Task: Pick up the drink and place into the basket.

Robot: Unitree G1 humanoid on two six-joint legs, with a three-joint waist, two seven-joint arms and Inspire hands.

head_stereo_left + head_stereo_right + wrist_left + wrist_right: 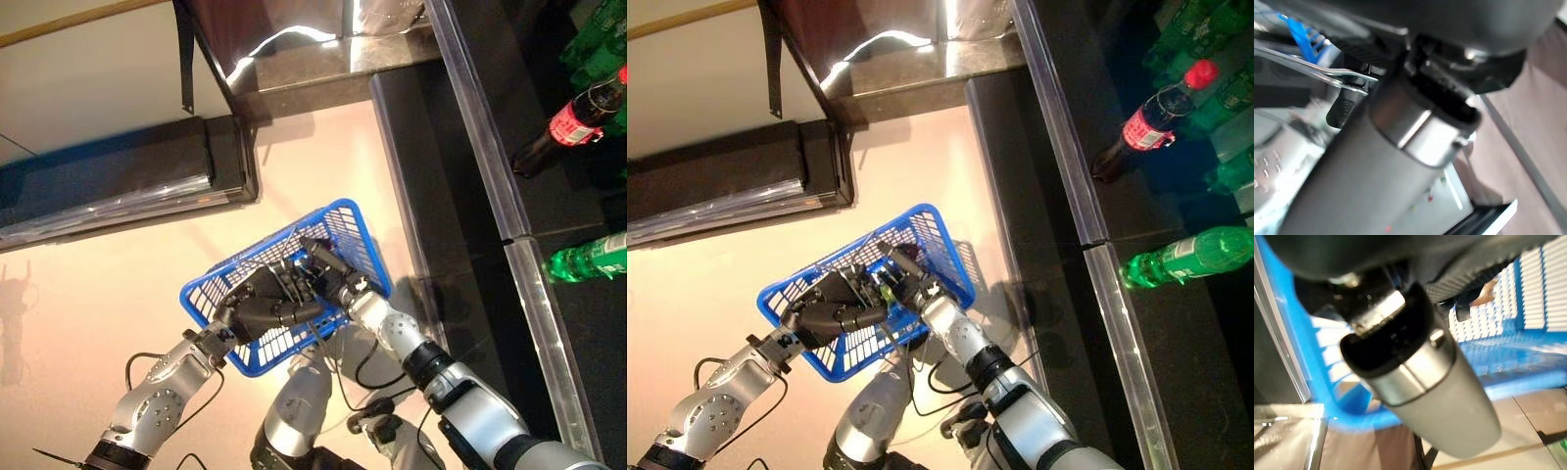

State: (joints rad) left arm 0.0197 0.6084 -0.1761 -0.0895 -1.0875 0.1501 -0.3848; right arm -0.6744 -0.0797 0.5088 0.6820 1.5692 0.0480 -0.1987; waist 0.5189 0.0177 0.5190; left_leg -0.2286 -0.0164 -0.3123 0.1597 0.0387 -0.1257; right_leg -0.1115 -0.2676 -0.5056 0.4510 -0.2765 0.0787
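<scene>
The left hand (pixel 265 308) sits over the blue basket (pixel 348 223) on the floor, fingers curled, seemingly round its wire handle. Just beside it, the right hand (pixel 328 269) reaches into the basket; its fingers are spread wide; the basket's contents cannot be told. Well apart on the dark shelf stand a cola bottle (pixel 578 117) and a green bottle (pixel 588 258).

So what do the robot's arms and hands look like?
Both arms are smooth, rounded silver-grey tubes with black rings at the joints. Each ends in a dark, almost black hand: the left hand and the right hand. In the wrist views each forearm shows a shiny metal band beside a black collar.
</scene>
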